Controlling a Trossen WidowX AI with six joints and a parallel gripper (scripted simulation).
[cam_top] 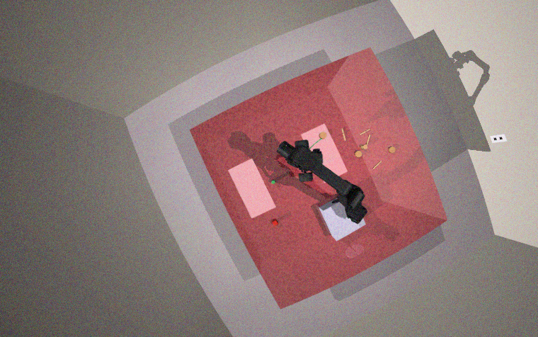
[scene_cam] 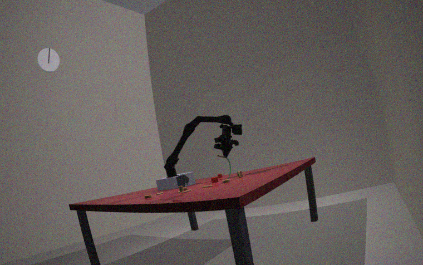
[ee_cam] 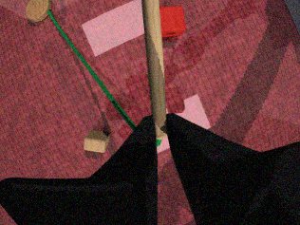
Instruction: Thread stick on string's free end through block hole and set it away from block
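One slender wooden stick (scene_cam: 221, 156) (ee_cam: 154, 61) is pinched in the jaws, clenched around it near its string end, one of the dark fingertips on either side. In the wrist view it reaches toward 12 o'clock; in the exterior view it juts toward 9 o'clock, raised above the red bench (cam_top: 277, 277) (scene_cam: 218, 195). The black arm (cam_top: 333, 178) (scene_cam: 183, 134) rises from beside a pale box (cam_top: 342, 228) (scene_cam: 167, 183).

The green string (cam_top: 316, 143) (scene_cam: 230, 165) (ee_cam: 90, 70) runs from the jaws to the round wooden button (cam_top: 323, 135) (scene_cam: 226, 181) (ee_cam: 38, 9), at 11 o'clock in the wrist view. The wooden block (scene_cam: 239, 173) (ee_cam: 96, 142) sits on the bench, apart from the raised stick, at 8 o'clock from the jaws in the wrist view; its hole cannot be made out there. The string passes outside the block.

A red block (scene_cam: 214, 179) (ee_cam: 172, 21) lies toward 12 o'clock in the wrist view. In the top view, four loose sticks (cam_top: 343, 134) are spread between 2 and 3 o'clock from the jaws, near wooden discs (cam_top: 391, 149). A pink rectangle (cam_top: 251, 187) lies at 8 o'clock from them.
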